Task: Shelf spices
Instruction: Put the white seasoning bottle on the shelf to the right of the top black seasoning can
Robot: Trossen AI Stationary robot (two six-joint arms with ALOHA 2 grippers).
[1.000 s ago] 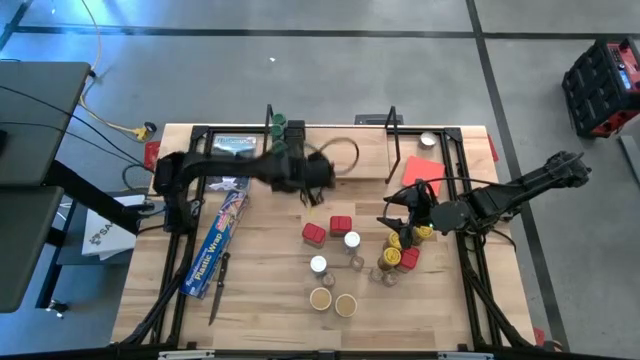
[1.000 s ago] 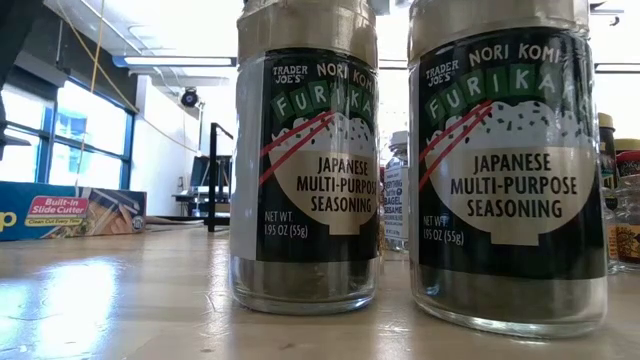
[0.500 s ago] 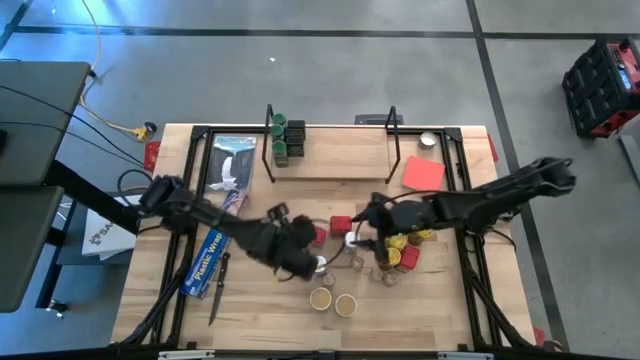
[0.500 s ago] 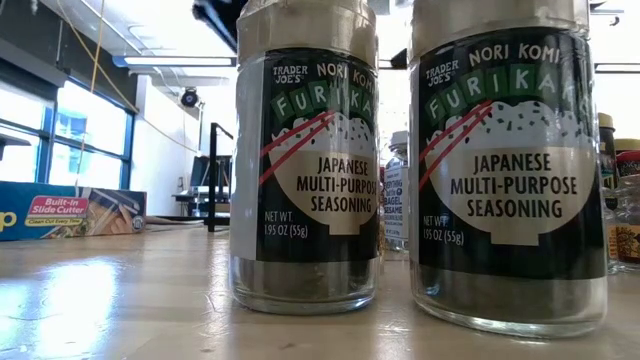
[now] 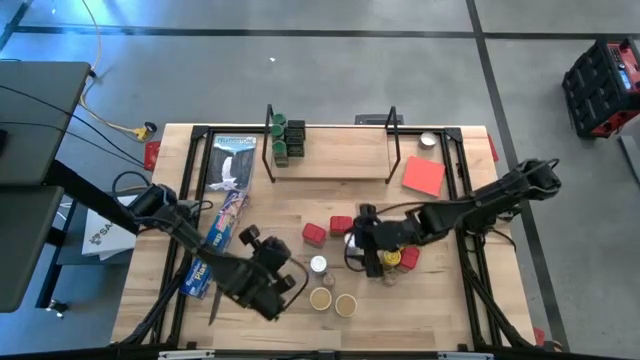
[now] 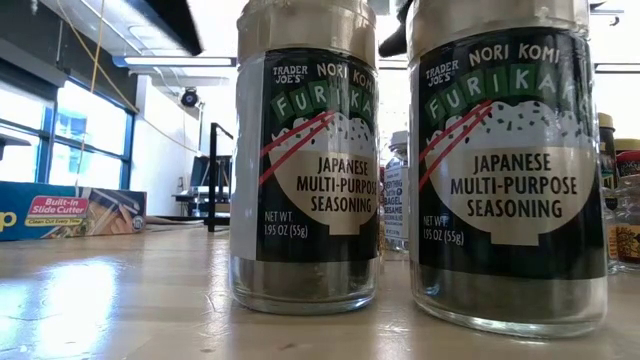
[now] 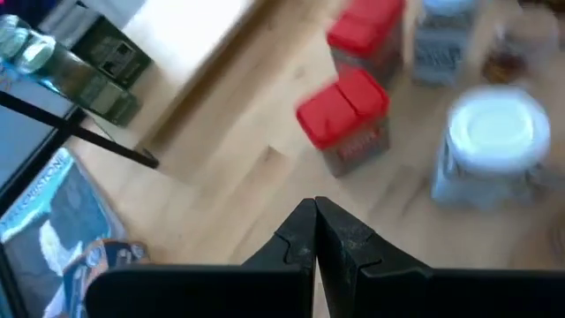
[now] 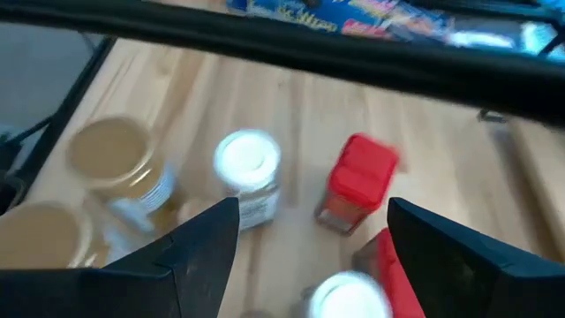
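**Both arms over the loose spice jars**

The spices sit mid-table: three red square tins [image 5: 314, 234], white-lidded jars [image 5: 318, 265], and two tan-lidded furikake jars [image 5: 321, 298] nearest the front edge. Green-lidded jars [image 5: 281, 137] already stand at the shelf's [image 5: 340, 158] left end. The left gripper [image 5: 262, 283], fingers pressed together and empty, has swung from the shelf down beside the tan lids. The right gripper [image 5: 362, 243], spread wide and holding nothing, has advanced leftward over the cluster.
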